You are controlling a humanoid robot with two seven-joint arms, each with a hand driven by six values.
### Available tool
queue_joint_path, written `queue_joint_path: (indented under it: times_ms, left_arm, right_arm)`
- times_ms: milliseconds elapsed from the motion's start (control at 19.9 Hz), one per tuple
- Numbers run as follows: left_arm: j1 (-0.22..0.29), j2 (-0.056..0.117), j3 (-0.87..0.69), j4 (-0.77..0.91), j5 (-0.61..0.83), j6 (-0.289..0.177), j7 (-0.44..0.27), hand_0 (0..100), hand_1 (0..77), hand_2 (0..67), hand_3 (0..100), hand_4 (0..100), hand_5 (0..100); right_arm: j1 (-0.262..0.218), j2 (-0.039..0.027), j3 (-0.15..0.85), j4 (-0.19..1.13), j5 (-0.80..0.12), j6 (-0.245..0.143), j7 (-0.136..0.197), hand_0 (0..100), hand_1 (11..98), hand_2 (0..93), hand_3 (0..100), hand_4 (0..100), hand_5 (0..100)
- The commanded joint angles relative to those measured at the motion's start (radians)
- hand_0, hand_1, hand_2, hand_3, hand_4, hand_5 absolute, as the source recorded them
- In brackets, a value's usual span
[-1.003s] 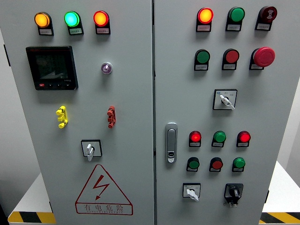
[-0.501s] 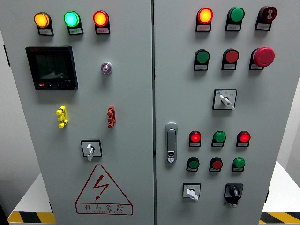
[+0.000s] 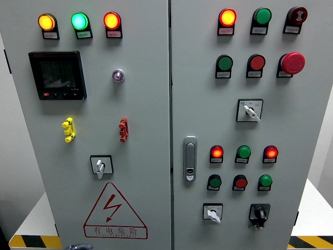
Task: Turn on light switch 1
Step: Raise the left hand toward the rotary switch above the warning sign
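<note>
Light switch 1 sits somewhere on the face of the grey electrical cabinet [image 3: 145,104], but the tiny label plates under the controls are too small to read, so which control it is cannot be told. The cabinet is smooth painted sheet metal with two flat doors meeting at a vertical seam.

On the left door, three round domed lamps glow in a row at the top: orange [image 3: 46,22], green [image 3: 79,21] and red-orange [image 3: 112,21]. Below them is a square black digital meter [image 3: 57,75] with a dark glossy screen, and to its right a small round chrome button [image 3: 118,75]. Lower down are a knobbly yellow plastic piece [image 3: 68,129] and a matching red plastic piece [image 3: 123,129], well apart. Beneath them is a rotary selector switch [image 3: 101,165] on a square black-rimmed grey plate, its pale lever pointing down. A red-edged triangular warning sign [image 3: 114,211] with a lightning bolt lies below it.

The right door carries a polished metal door handle [image 3: 190,158], round lamps and push buttons, a red mushroom stop button [image 3: 293,63] and further rotary selectors.

A small dark rounded part of the left hand [image 3: 78,247] shows at the bottom edge, left of the middle; whether it is released or clenched cannot be told.
</note>
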Motion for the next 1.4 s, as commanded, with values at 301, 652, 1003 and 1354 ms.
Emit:
queue_joint_path:
  times_ms: [301, 652, 1003, 1354]
  left_arm:
    - [-0.178, -0.003, 0.026, -0.004, 0.0, 0.042, 0.161, 0, 43.8, 38.8, 80, 100, 86]
    - [-0.252, -0.015, 0.08, -0.008, -0.001, 0.177, 0.236, 0, 43.7, 39.0, 81, 100, 86]
    - [-0.312, -0.028, 0.106, -0.042, 0.0, 0.239, 0.271, 0, 44.6, 40.5, 83, 100, 90]
    - [-0.315, -0.026, 0.131, -0.065, 0.035, 0.3, 0.29, 0, 45.3, 41.0, 85, 100, 92]
  right_arm:
    - [0.0, 0.0002, -0.001, 0.0, 0.0, 0.0, 0.0, 0, 19.9, 0.0, 20, 19, 11]
    - [0.0, 0.0002, -0.001, 0.0, 0.0, 0.0, 0.0, 0, 18.4, 0.0, 20, 19, 11]
    - [0.0, 0.0002, -0.001, 0.0, 0.0, 0.0, 0.0, 0, 19.6, 0.0, 20, 19, 11]
    - [0.0, 0.0002, 0.0, 0.0, 0.0, 0.0, 0.0, 0, 19.8, 0.0, 20, 19, 11]
